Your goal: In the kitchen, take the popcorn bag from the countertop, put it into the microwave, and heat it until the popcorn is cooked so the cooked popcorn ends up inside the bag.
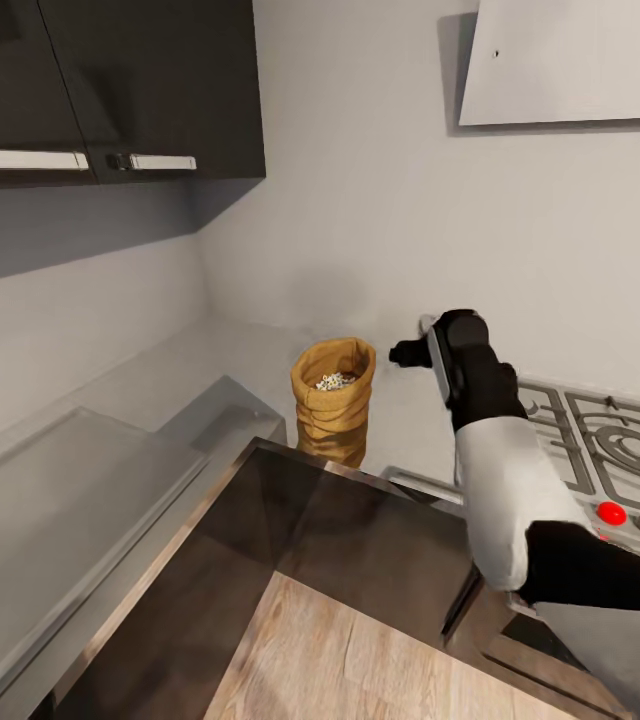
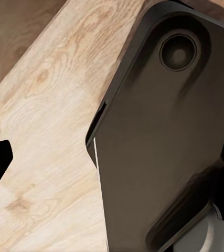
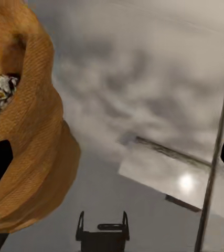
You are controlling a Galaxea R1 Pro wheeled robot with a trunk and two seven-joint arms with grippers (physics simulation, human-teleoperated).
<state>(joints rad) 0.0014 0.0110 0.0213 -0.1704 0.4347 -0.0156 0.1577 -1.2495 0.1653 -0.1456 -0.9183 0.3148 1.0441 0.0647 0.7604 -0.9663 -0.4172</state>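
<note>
The popcorn bag point(image 1: 332, 412) stands upright on the countertop point(image 1: 200, 375), popcorn point(image 1: 335, 381) visible inside its rim. The right gripper point(image 1: 407, 353) hovers just right of the bag – fingers apart, tips partly cut off in the wrist view. Left gripper state – cannot tell
</note>
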